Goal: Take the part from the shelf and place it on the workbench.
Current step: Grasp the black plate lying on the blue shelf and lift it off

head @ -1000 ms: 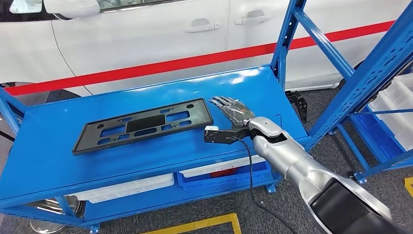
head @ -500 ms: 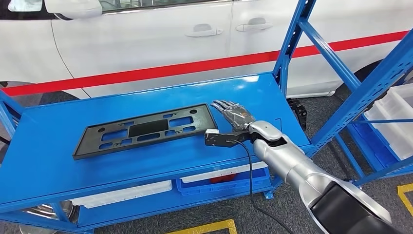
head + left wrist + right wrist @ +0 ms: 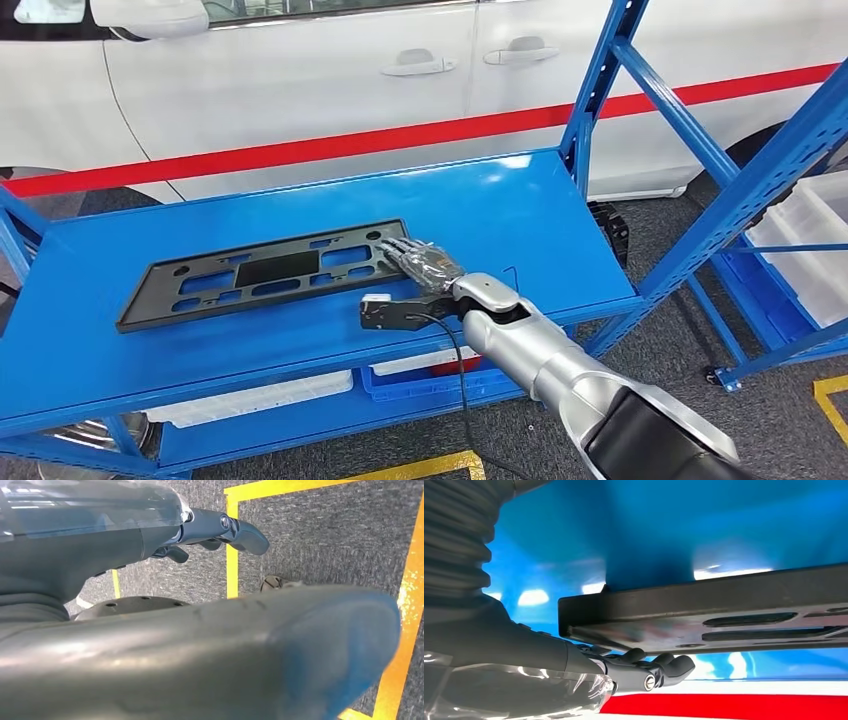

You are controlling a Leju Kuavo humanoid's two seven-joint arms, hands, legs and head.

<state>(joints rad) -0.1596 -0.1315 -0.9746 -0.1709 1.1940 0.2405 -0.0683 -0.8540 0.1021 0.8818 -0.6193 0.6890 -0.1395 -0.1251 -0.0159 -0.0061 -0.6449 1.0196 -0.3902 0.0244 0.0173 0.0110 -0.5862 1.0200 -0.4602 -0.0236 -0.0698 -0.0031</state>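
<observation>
Pushing step: right hand (image 3: 425, 262), fingers flat and holding nothing, pushes at the right end of the black part (image 3: 265, 273) lying on the blue shelf (image 3: 520, 200); next it likely keeps pushing the part left.

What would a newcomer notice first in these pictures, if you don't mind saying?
Probably the flat black part lying on the bright blue workbench, with the silver right hand resting its fingertips on the part's right end. Behind the bench stands a white car with a red stripe along its side.
</observation>
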